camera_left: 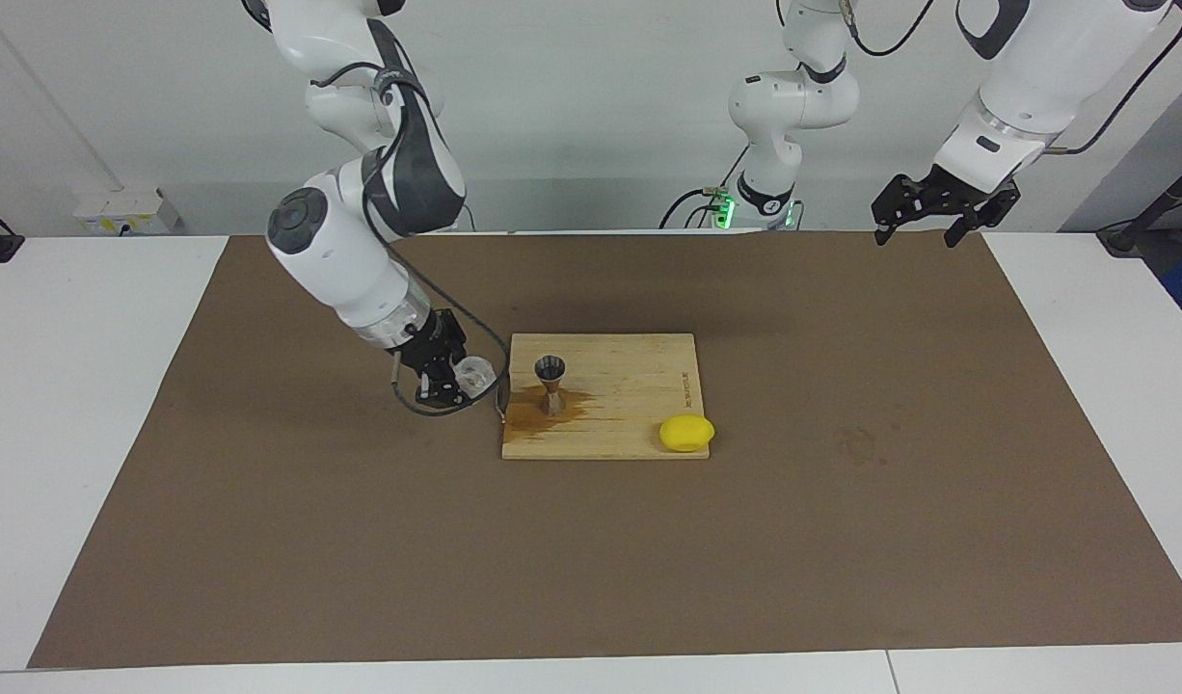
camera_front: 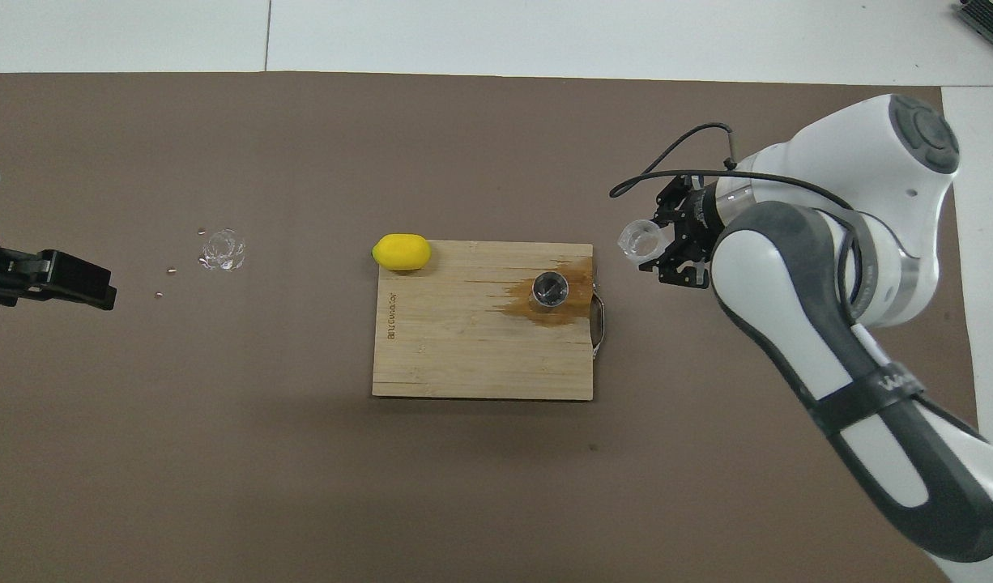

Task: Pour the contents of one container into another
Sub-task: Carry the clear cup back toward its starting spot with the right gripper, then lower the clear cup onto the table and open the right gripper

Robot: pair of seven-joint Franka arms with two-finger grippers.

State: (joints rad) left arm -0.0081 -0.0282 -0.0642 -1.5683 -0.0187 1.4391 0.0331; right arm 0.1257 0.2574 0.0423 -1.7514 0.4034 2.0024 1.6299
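Right gripper (camera_left: 459, 383) clenched on glass tumbler (camera_left: 475, 374), tilted, above mat just beside cutting board (camera_left: 639, 361). Jigger (camera_left: 550, 384) upright on board, in brown spill. Left gripper (camera_left: 928, 224) released, waiting well apart from board.

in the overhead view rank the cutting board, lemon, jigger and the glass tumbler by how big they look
1. cutting board
2. lemon
3. jigger and glass tumbler: look alike; the tumbler is raised in the right gripper, so unsure.

Brown mat (camera_left: 842, 540) under wooden board (camera_left: 630, 386)
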